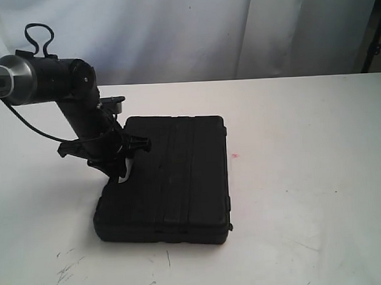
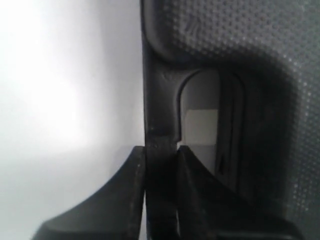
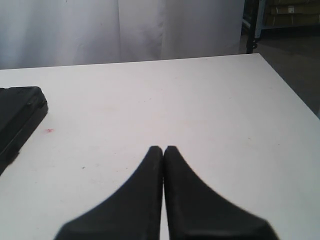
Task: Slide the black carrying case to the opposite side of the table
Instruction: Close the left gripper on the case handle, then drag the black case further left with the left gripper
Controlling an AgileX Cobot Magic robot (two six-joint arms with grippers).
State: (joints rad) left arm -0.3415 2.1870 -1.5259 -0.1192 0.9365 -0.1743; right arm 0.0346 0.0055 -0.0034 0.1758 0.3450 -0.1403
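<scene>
The black carrying case lies flat on the white table, left of the middle. My left gripper comes down at the case's left side and is shut on the case's handle. In the left wrist view the handle bar runs straight between the two fingers of the left gripper, with the case's dotted lid beside it. My right gripper is shut on nothing, hovering over bare table; a corner of the case shows off to one side. The right arm is outside the exterior view.
A white curtain hangs behind the table. A small red mark sits just right of the case. Dark scuffs mark the front left. The right wrist view shows the table's edge, with dark floor and shelving beyond it.
</scene>
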